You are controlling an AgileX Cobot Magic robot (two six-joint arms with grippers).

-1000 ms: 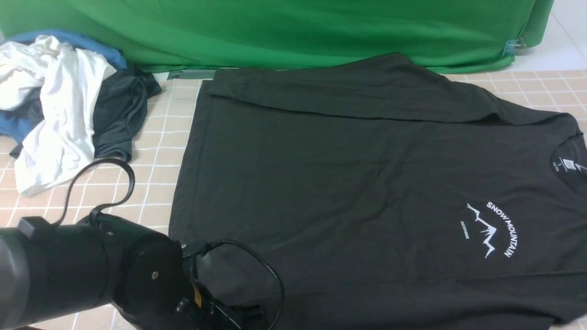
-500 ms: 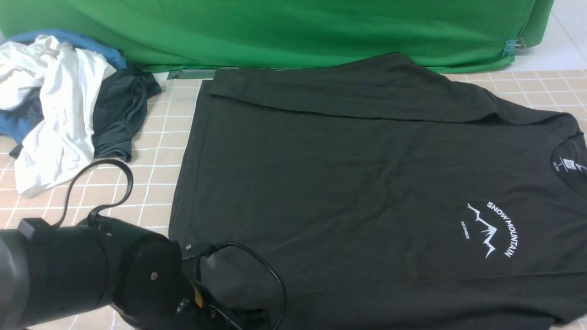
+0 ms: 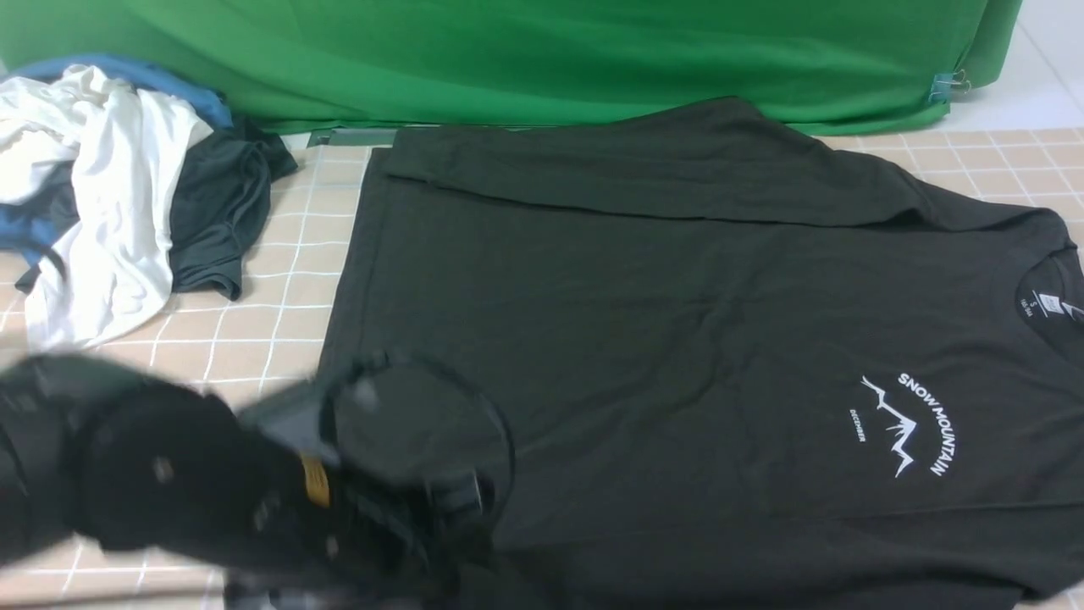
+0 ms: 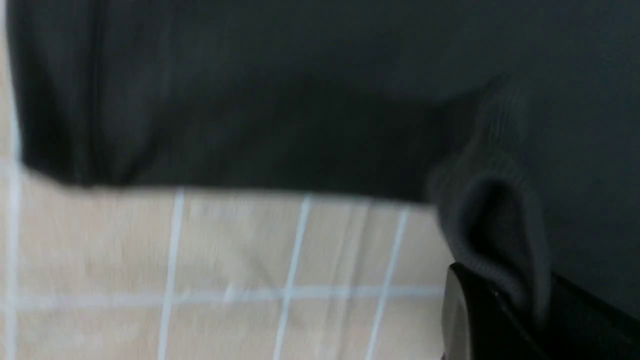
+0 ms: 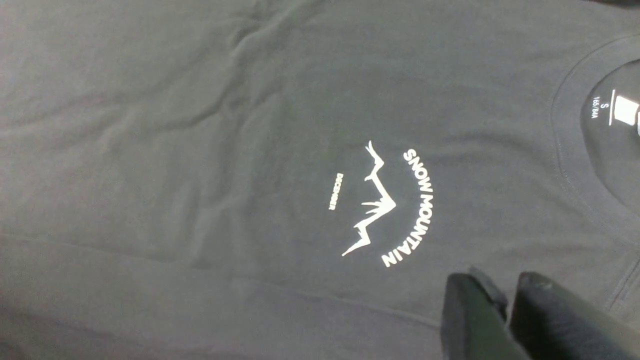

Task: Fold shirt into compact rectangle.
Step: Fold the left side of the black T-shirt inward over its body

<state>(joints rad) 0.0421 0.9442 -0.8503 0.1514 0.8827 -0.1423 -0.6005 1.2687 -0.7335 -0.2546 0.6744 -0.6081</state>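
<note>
Jaws of my left gripper (image 4: 520, 320) are pressed together on a raised fold of the shirt (image 3: 677, 339), pinched right at its edge, where the black cloth meets the tiled table (image 3: 279, 280). From the front my left arm is a blur over the shirt's near left corner. The shirt lies spread flat across the table, hem to my left and collar to my right, and its far side is folded in over the body. The logo (image 5: 390, 205) faces up on the chest and the neck label (image 5: 625, 110) shows inside the collar. My right gripper (image 5: 505, 310) is held up clear of the shirt, outside the front view. Its jaws stand close together with a thin gap, and they pinch no cloth. A pile of clothes (image 3: 110, 195) sits at the far left, apart from the shirt.
</note>
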